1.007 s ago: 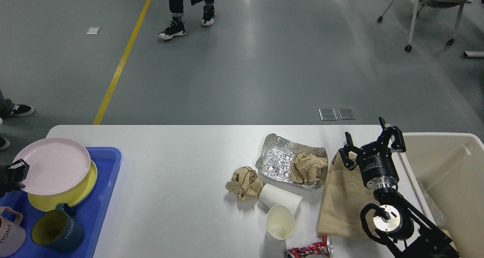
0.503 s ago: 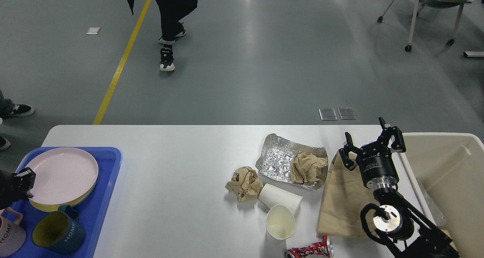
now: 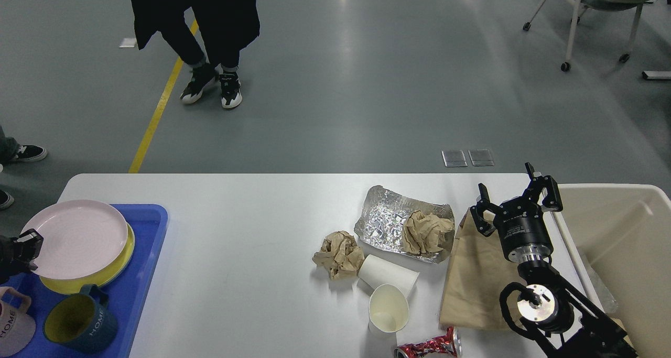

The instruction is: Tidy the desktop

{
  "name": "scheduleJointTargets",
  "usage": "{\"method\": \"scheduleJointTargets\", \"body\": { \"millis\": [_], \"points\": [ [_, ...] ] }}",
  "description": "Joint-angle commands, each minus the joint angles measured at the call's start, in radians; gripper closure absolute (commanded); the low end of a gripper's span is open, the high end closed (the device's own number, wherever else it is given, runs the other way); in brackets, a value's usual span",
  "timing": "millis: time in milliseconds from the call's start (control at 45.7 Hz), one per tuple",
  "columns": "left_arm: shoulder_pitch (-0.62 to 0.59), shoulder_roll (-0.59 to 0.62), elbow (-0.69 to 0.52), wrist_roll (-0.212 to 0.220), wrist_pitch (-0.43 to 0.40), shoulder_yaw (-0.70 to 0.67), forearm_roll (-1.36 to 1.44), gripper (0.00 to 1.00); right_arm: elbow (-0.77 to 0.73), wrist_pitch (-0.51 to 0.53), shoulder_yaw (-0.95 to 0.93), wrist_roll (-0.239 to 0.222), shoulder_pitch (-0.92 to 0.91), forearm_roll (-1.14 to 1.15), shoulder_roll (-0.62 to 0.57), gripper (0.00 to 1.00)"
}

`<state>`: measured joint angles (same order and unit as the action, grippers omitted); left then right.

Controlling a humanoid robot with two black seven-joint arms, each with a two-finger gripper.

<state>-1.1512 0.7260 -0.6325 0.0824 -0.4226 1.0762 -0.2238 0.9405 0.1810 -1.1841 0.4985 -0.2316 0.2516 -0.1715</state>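
Observation:
The white desktop [image 3: 236, 242] carries trash on its right half: a foil sheet [image 3: 385, 221] with a crumpled brown paper ball [image 3: 427, 232] on it, a second paper ball [image 3: 339, 253], two paper cups [image 3: 388, 274] [image 3: 389, 308], a brown paper bag [image 3: 472, 284] and a crushed red can [image 3: 427, 346]. My left gripper [image 3: 23, 245] is at the far left, shut on the left rim of a pink plate [image 3: 78, 237], which rests over a yellow plate [image 3: 112, 271]. My right gripper [image 3: 516, 195] is open and empty above the bag's far end.
A blue tray [image 3: 149, 242] at the left holds the plates, a dark teal mug [image 3: 78, 324] and a pink mug [image 3: 13, 329]. A cream bin [image 3: 624, 242] stands at the right edge. A person [image 3: 196, 33] walks on the floor beyond the table.
The pink plate came down from a raised tilt onto the yellow plate, then shifted slightly left with my left gripper. The person walked nearer and to the left. My right arm stayed still.

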Motion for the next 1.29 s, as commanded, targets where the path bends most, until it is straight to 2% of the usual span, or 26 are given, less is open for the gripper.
{"method": "scheduleJointTargets", "body": {
  "millis": [0, 66, 88, 131, 153, 175, 263, 372, 438, 810, 854, 919, 963, 1029, 1138, 1270],
  "points": [
    [-0.001, 0.003, -0.001, 0.004, -0.001, -0.001, 0.000, 0.12, 0.000, 0.000, 0.000, 0.000, 0.000, 0.000, 0.000, 0.00],
    [-0.001, 0.001, -0.006, 0.004, -0.002, -0.001, 0.001, 0.18, 0.000, 0.000, 0.000, 0.000, 0.000, 0.000, 0.000, 0.00],
    [0.001, 0.001, -0.007, 0.004, -0.007, -0.001, 0.001, 0.23, 0.001, 0.000, 0.000, 0.000, 0.000, 0.000, 0.000, 0.00],
    [0.001, 0.001, -0.013, 0.005, -0.021, -0.001, 0.001, 0.43, 0.001, 0.000, 0.001, 0.000, 0.000, 0.000, 0.000, 0.00],
    [0.001, 0.003, -0.018, 0.005, -0.028, -0.001, 0.001, 0.48, 0.001, 0.000, 0.000, 0.000, 0.000, 0.000, 0.000, 0.00],
    [0.001, 0.003, -0.019, 0.004, -0.034, -0.001, 0.001, 0.49, 0.001, 0.000, 0.000, 0.000, 0.000, 0.000, 0.000, 0.00],
    [-0.001, 0.007, -0.019, 0.004, -0.039, -0.001, 0.000, 0.41, 0.000, 0.000, 0.001, 0.000, 0.000, 0.000, 0.001, 0.00],
    [-0.002, 0.021, -0.012, -0.004, -0.021, 0.001, 0.000, 0.20, 0.000, 0.000, 0.000, 0.000, 0.000, 0.000, 0.000, 0.00],
    [-0.007, 0.021, -0.012, -0.003, -0.021, 0.001, 0.000, 0.15, 0.001, 0.000, 0.000, 0.000, 0.000, 0.000, 0.000, 0.00],
    [-0.009, 0.016, -0.021, 0.002, -0.021, 0.001, 0.001, 0.14, 0.000, 0.000, 0.000, 0.000, 0.000, 0.000, 0.001, 0.00],
    [-0.010, 0.015, -0.024, 0.005, -0.021, -0.001, 0.001, 0.20, 0.000, 0.000, 0.000, 0.000, 0.000, 0.000, 0.001, 0.00],
    [-0.009, 0.015, -0.024, 0.007, -0.035, 0.001, 0.001, 0.40, 0.000, 0.000, 0.000, 0.000, 0.000, 0.000, 0.000, 0.00],
    [-0.009, 0.016, -0.024, 0.007, -0.035, 0.001, 0.000, 0.41, 0.000, 0.000, 0.000, 0.000, 0.000, 0.000, 0.000, 0.00],
    [-0.010, 0.019, -0.024, 0.005, -0.032, 0.001, 0.000, 0.38, 0.000, 0.000, 0.000, 0.000, 0.000, 0.000, 0.000, 0.00],
    [-0.009, 0.023, -0.021, -0.003, -0.018, 0.001, 0.000, 0.21, 0.000, 0.000, 0.000, 0.000, 0.000, 0.000, 0.000, 0.00],
    [-0.004, 0.021, -0.021, -0.003, -0.019, 0.001, 0.000, 0.15, 0.000, 0.000, 0.001, 0.000, 0.000, 0.000, 0.000, 0.00]
  ]
}}
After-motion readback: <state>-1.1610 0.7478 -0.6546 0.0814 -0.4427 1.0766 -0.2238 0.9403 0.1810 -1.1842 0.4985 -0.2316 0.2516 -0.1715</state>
